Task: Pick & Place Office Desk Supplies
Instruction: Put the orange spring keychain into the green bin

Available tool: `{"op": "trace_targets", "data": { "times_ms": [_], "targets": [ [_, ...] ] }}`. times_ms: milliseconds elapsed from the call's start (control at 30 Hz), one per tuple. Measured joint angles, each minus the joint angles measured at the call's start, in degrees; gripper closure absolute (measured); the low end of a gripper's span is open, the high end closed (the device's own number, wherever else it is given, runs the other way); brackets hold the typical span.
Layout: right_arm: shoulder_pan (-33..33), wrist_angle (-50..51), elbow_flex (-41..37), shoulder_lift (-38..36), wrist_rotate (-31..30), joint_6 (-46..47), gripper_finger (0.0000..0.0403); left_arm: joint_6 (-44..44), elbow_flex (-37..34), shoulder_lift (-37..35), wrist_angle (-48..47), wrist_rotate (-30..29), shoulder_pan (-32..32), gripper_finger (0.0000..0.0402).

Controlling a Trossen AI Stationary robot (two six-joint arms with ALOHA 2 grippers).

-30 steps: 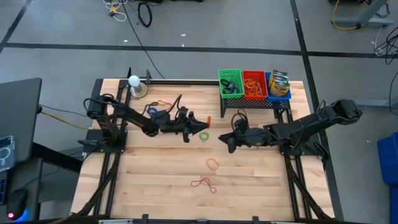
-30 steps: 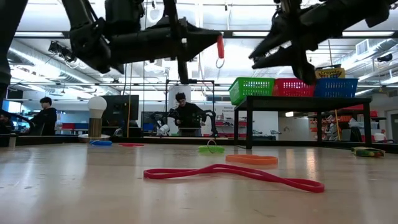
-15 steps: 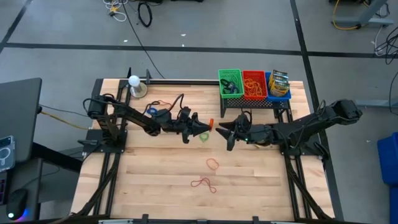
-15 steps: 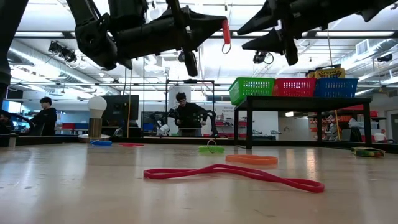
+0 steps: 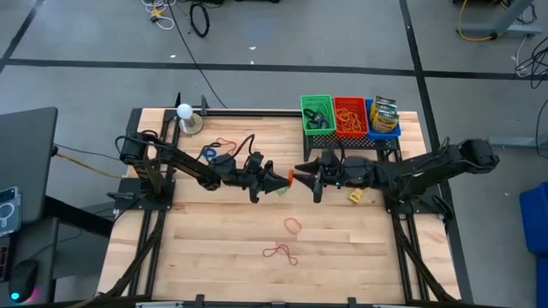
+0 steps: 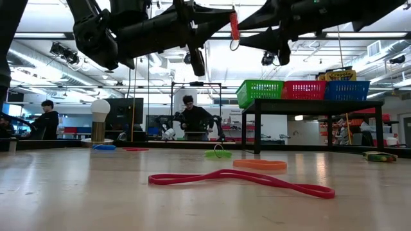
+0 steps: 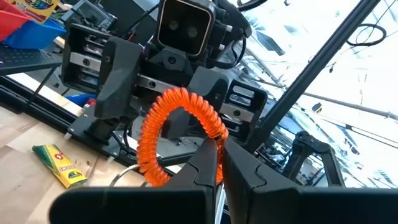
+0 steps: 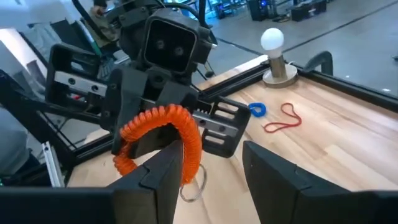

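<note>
An orange coiled ring (image 7: 177, 118) with a small metal key ring (image 8: 194, 184) hangs high over the table's middle, and my left gripper (image 5: 282, 178) is shut on it. My right gripper (image 5: 302, 176) faces it from the table's right side, open, its fingertips level with the ring (image 6: 234, 27). In the right wrist view the coil (image 8: 158, 127) crosses the tip of one right finger (image 8: 165, 171). Loose bands lie on the wood: a green one (image 5: 281, 188), an orange one (image 5: 293, 226) and a red one (image 5: 280, 252). A yellow crayon box (image 5: 356, 197) lies flat under the right arm. My left gripper pinches one side of the coiled ring's loop (image 7: 214, 142) between its two fingertips, coming level from the table's left. The loop stands out past the fingertips, lifted clear of the table. My right gripper: whether its finger touches the coil (image 8: 189, 152), I cannot tell.
Green (image 5: 317, 115), red (image 5: 349, 115) and blue (image 5: 383, 115) baskets stand on a black rack at the far right. A white ball on a metal base (image 5: 185, 113) stands at the far left, with a blue ring (image 5: 210, 152) and a red band (image 5: 224, 141) nearby.
My right gripper has risen and gone toward the table's left, up to the orange ring, rolling and levelling its wrist, and it has opened. This has uncovered the crayon box. My left gripper has lifted the ring a little higher.
</note>
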State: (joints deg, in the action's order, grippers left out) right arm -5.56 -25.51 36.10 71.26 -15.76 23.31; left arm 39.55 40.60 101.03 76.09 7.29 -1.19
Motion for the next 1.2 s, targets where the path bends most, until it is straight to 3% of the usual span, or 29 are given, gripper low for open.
{"op": "trace_targets", "data": {
  "times_ms": [300,600,800,1200],
  "targets": [
    [2.64,-1.68,0.02,0.02,8.84,-2.64,0.0227,-0.59,0.00,0.00,0.17,0.58,0.00,0.0387],
    [4.58,-1.73,0.02,0.02,10.81,-4.13,0.0232,0.15,0.00,-0.02,0.22,1.75,0.04,0.0387],
    [5.67,-1.75,0.02,0.02,14.28,-5.88,0.0270,0.11,-0.02,-0.04,0.22,1.53,0.04,0.0387],
    [5.81,-5.07,0.02,0.03,14.83,-7.77,0.0351,-1.44,-0.02,-0.04,0.22,0.62,0.06,0.0384]
  ]
}}
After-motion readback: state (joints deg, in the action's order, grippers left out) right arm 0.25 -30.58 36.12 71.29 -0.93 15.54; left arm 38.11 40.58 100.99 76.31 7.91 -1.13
